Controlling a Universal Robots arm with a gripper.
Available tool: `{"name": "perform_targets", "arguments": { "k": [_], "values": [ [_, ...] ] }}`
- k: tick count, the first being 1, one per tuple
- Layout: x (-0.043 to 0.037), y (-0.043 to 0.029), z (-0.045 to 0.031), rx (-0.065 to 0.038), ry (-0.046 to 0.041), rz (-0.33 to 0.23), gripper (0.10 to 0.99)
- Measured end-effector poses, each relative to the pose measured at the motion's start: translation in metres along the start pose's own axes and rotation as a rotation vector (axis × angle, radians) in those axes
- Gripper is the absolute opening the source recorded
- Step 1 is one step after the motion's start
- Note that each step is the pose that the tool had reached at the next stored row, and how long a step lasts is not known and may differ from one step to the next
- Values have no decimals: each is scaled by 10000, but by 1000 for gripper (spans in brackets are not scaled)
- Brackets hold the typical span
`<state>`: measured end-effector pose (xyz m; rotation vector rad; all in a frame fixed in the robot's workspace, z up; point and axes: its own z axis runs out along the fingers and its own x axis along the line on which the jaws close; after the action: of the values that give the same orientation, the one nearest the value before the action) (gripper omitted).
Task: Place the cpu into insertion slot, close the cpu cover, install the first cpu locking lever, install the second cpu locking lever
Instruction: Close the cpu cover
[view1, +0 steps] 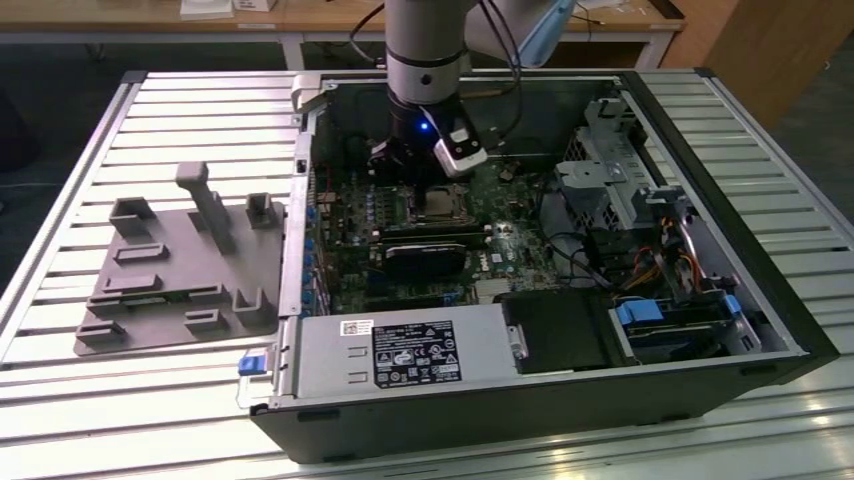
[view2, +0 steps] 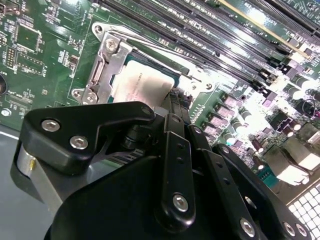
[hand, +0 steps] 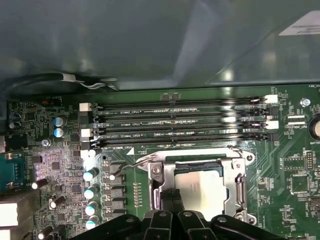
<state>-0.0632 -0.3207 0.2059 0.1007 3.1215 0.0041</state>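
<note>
The cpu (hand: 200, 186) (view2: 141, 86) lies flat in the insertion slot (view1: 438, 204), silver top up. The cpu cover (hand: 236, 172) (view2: 106, 62), a silvery frame, lies down around it. A thin wire locking lever (hand: 131, 162) (view2: 150, 46) runs along the socket's side nearest the memory slots, its bent handle sticking out past the corner. My gripper (hand: 170, 194) (view2: 175, 100) (view1: 416, 180) hangs just above the socket's edge. Its black fingers (hand: 165, 199) are together with nothing seen between them. The socket side under them is hidden.
Long black memory slots (hand: 180, 125) (view2: 215, 30) run beside the socket. A black card (view1: 430, 255) stands in front of it, a power supply (view1: 387, 355) nearer still, drive cages (view1: 641, 200) on the exterior view's right. A grey fixture plate (view1: 180, 270) lies outside the case.
</note>
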Motion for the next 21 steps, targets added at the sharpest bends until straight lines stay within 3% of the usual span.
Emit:
{"name": "perform_targets", "arguments": {
  "k": [21],
  "values": [
    [19,-1,63,-1,0,-1,102]
  ]
}}
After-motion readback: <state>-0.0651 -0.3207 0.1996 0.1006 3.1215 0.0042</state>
